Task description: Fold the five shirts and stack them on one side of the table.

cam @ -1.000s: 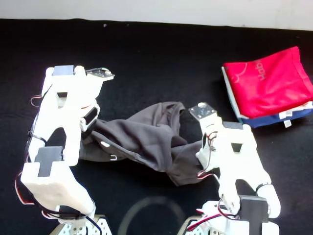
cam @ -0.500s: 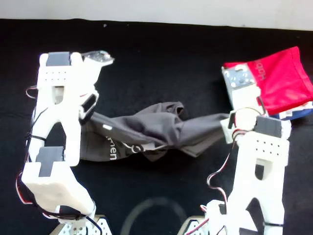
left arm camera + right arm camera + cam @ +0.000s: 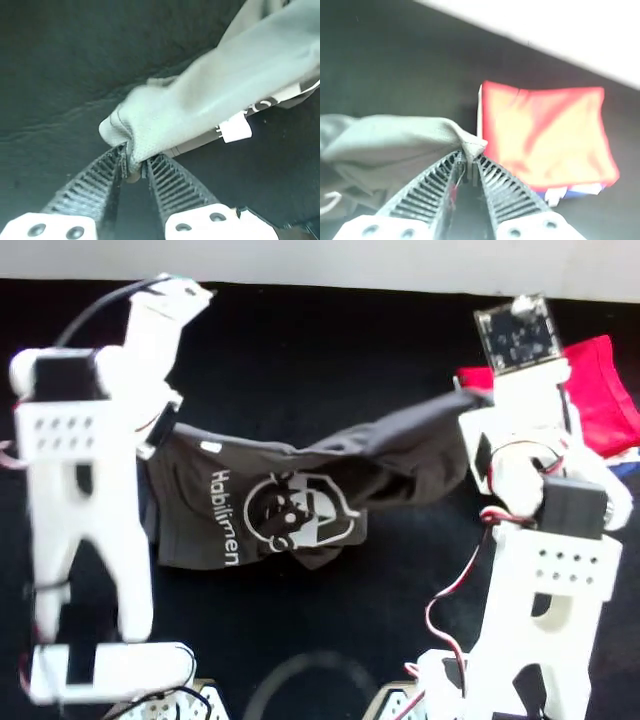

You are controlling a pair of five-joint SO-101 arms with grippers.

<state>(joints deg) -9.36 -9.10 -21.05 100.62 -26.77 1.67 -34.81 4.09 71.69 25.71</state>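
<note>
A dark grey shirt [image 3: 300, 485] with a white print hangs stretched between both arms above the black table [image 3: 320, 350]. In the left wrist view my left gripper [image 3: 134, 165] is shut on one bunched corner of the grey shirt [image 3: 210, 105]. My right gripper [image 3: 469, 161] is shut on the other corner of the grey shirt [image 3: 390, 137]. The left arm [image 3: 85, 470] stands at the shirt's left end and the right arm [image 3: 535, 470] at its right end, both raised high. A stack of folded shirts with a red shirt [image 3: 610, 390] on top lies at the far right, partly behind the right arm.
The red shirt [image 3: 545, 135] rests on a blue one whose edge [image 3: 630, 468] peeks out below. A pale wall strip [image 3: 400, 260] runs along the table's far edge. Bare black tabletop spreads beyond and in front of the hanging shirt.
Both arms have risen and spread apart, lifting the grey shirt off the table and pulling it out flat so its white print now shows.
</note>
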